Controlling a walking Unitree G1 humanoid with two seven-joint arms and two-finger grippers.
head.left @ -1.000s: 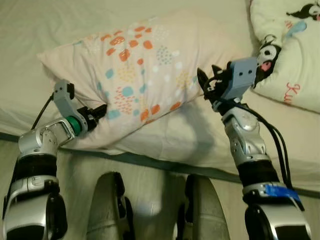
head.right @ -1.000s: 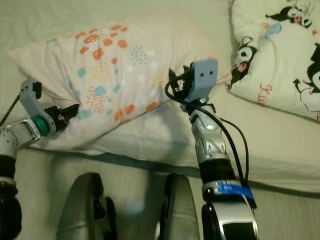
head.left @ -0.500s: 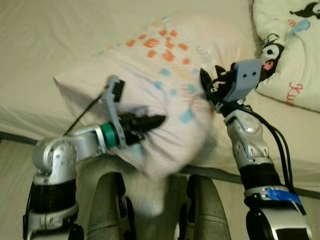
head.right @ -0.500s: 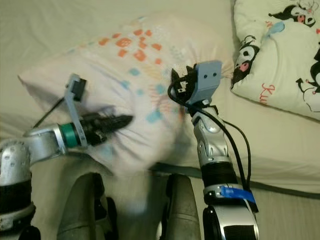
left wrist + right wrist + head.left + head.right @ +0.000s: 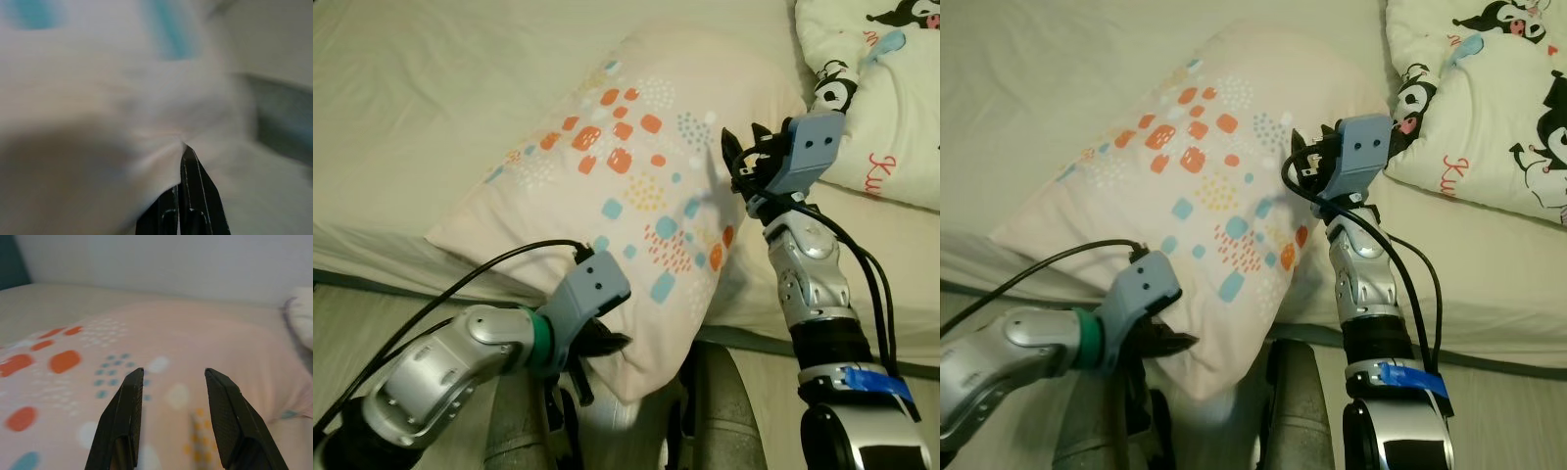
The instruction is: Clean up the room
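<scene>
Our left tool [image 5: 607, 345] pinches a corner of the pale pink pillow with orange and teal spots [image 5: 626, 186], down at seven o'clock, over the cream bed [image 5: 431, 108] edge. Our right tool [image 5: 171, 421] hovers wide apart above the pillow's two o'clock side.

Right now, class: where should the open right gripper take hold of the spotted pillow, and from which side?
Probably the upper right edge of the spotted pillow, coming from the right, where the right gripper hovers open. The left gripper already pinches the lower corner, so that edge balances it.

Looked like someone's bedroom at home: a bed [image 5: 431, 88] with cream sheets, a spotted pillow [image 5: 626, 186] and cartoon-print bedding [image 5: 1489, 108].
</scene>
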